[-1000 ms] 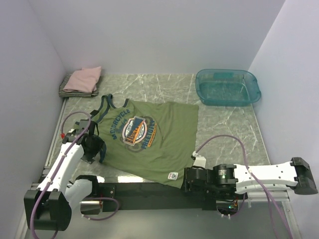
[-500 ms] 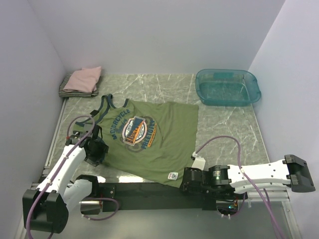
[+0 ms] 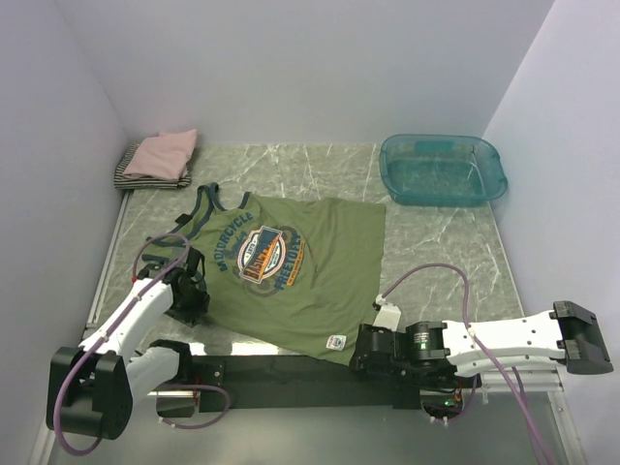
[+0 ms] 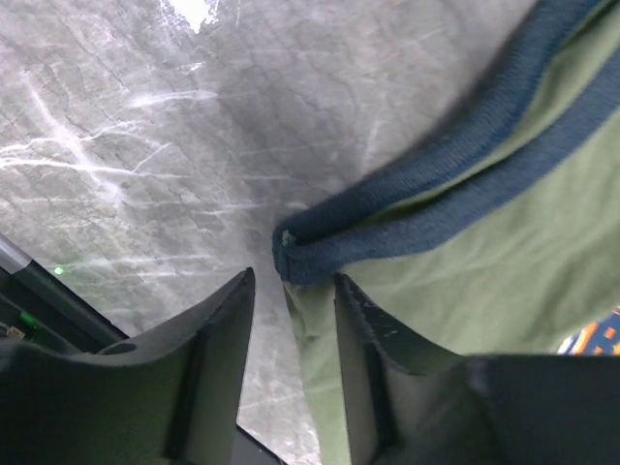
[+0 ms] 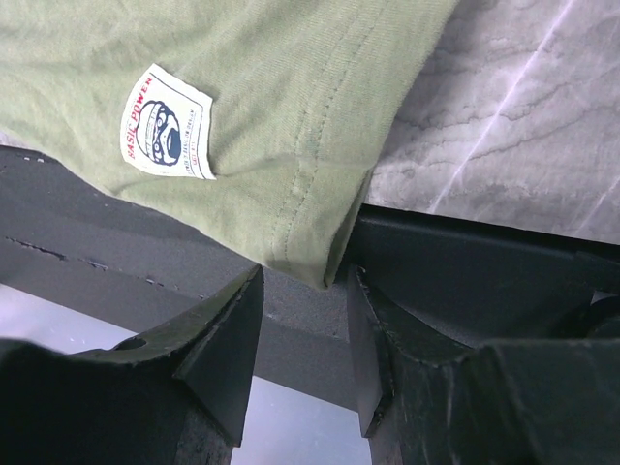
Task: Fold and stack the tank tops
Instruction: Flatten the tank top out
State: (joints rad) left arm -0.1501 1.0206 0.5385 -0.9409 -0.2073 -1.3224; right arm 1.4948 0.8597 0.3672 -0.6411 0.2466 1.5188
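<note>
Far left corner, against the wall: a folded pink tank top (image 3: 167, 152) on a folded black-and-white striped tank top (image 3: 131, 172). Only a striped rim on view, the rest covered.

Near left: the left gripper (image 3: 191, 291), down at the left edge of the olive-green tank top (image 3: 320, 291). From above, no seeing the fingertips under the wrist. Close up, fingers (image 4: 218, 339) apart, with the bunched end of the navy trim (image 4: 455, 165) in the gap, touching or just beside the right one. Not pinched.

Centre of the marble table (image 3: 436, 252): the olive-green top spread flat, straps far-left, round blue-orange chest print (image 3: 268, 254) up, lettering too blurred to read fully. Left near edge hidden behind the arm.

Near right: the right gripper (image 3: 363, 349) at the hem corner beside the white label (image 5: 167, 134). Fingers (image 5: 223, 339) parted, corner between them over the black base rail (image 3: 291, 368), unclamped.

Far right: a see-through teal tub (image 3: 441, 201), almost touching the cloth's far right corner.
</note>
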